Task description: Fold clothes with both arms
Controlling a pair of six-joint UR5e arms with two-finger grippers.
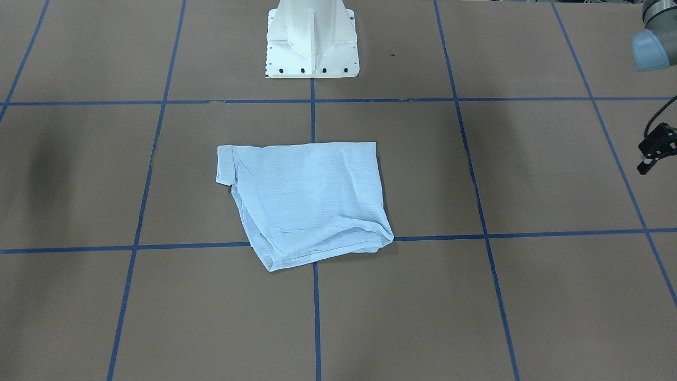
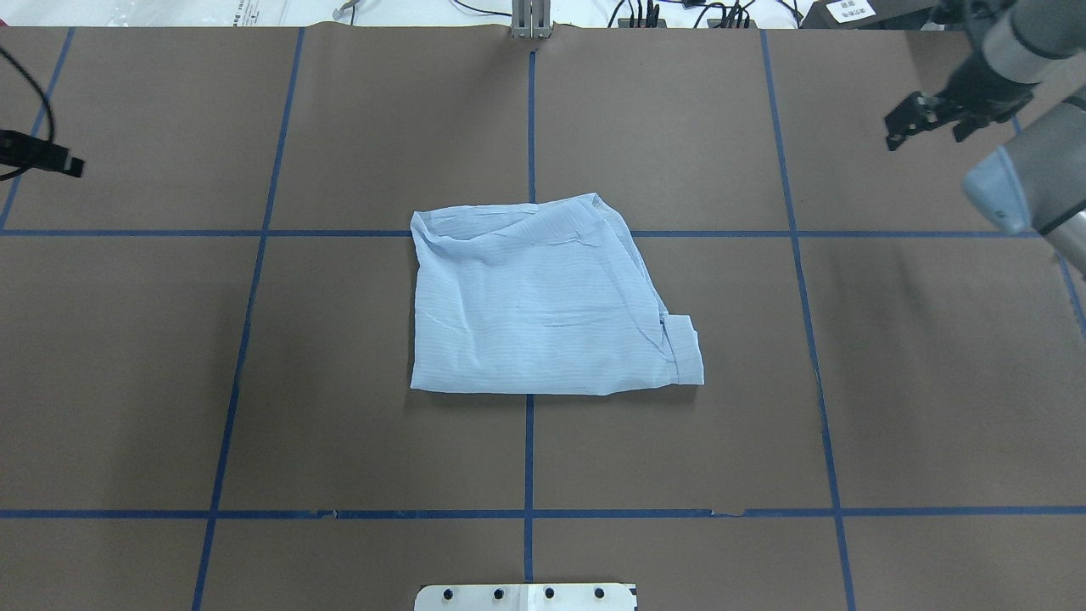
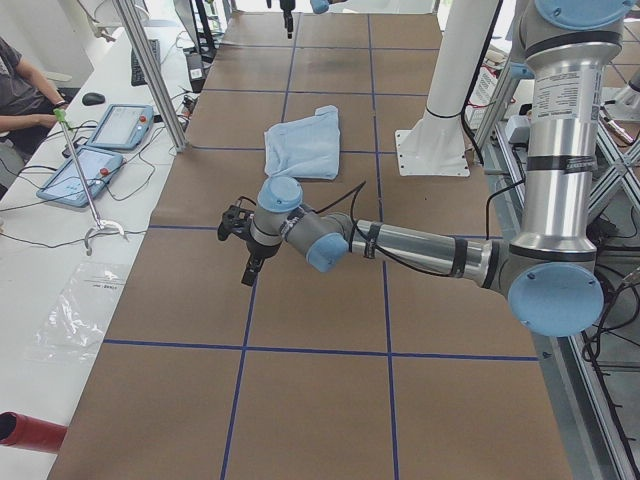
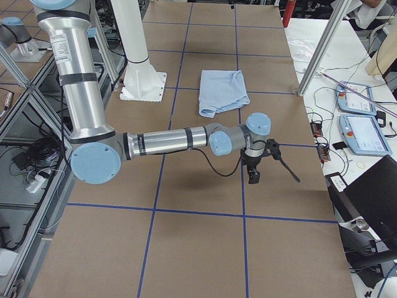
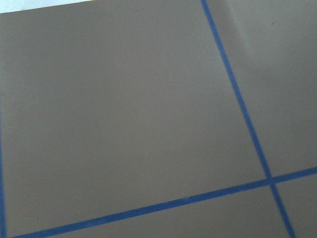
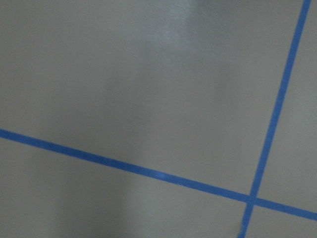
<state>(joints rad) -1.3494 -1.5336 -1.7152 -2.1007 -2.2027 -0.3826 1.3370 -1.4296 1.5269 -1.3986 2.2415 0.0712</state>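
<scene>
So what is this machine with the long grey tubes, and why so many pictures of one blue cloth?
It is a robot with two grey metal tube arms, a left arm and a right arm, on a white base block. Each ends in a small black end effector, its pinching hand: the left end effector and the right end effector. Six cameras looked at once: one behind the robot, one facing it, one at each table end, one on each wrist. On the brown table with blue tape lines lies a pale blue striped shirt, folded into a rough square. Both end effectors hang off to the sides, look open and hold nothing.
</scene>
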